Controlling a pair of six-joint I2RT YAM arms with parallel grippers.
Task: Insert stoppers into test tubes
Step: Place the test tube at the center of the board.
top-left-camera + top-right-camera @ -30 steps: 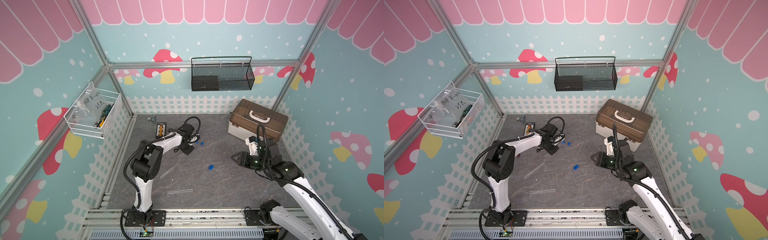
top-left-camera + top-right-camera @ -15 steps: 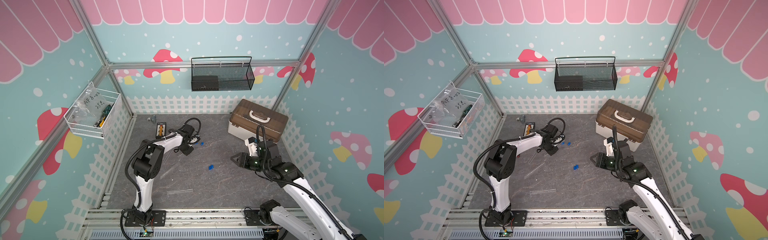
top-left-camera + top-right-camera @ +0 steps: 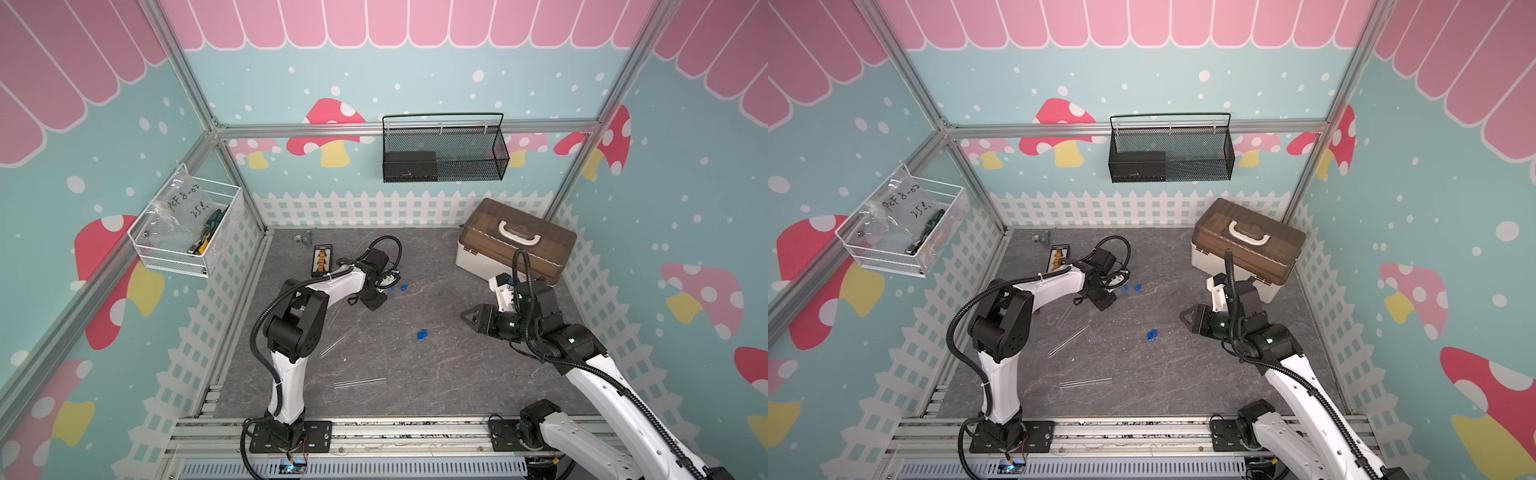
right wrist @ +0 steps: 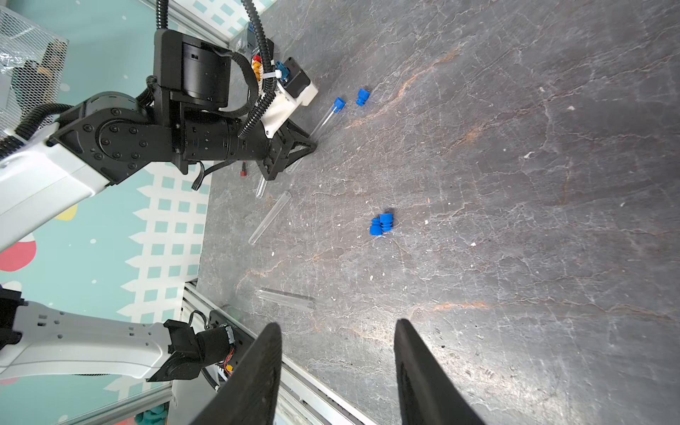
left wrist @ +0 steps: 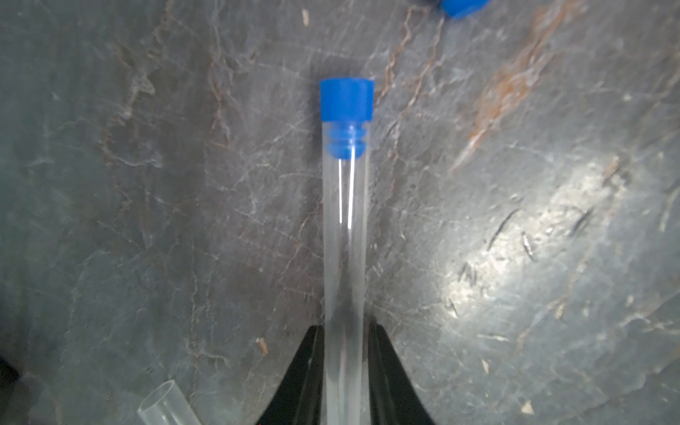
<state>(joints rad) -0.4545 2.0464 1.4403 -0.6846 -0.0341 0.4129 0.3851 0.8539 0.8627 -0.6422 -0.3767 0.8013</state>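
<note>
My left gripper (image 5: 346,327) has a finger on each side of a clear test tube (image 5: 346,239) lying on the grey mat. A blue stopper (image 5: 346,99) is seated in the tube's mouth. In both top views this gripper (image 3: 374,305) (image 3: 1102,305) is low at the back left. One loose stopper (image 4: 362,97) lies just beyond the tube's capped end. Two stoppers (image 3: 422,334) (image 4: 381,224) lie together mid-mat. Bare test tubes lie by the left gripper (image 4: 261,187), diagonally at left (image 3: 338,343) and near the front (image 3: 359,382). My right gripper (image 4: 337,323) (image 3: 467,318) hovers open and empty at right.
A brown-lidded toolbox (image 3: 515,245) stands at the back right, close behind the right arm. A black connector strip (image 3: 322,259) lies at the back left. A black mesh basket (image 3: 444,153) and a white wire basket (image 3: 187,232) hang on the walls. A white fence rims the mat.
</note>
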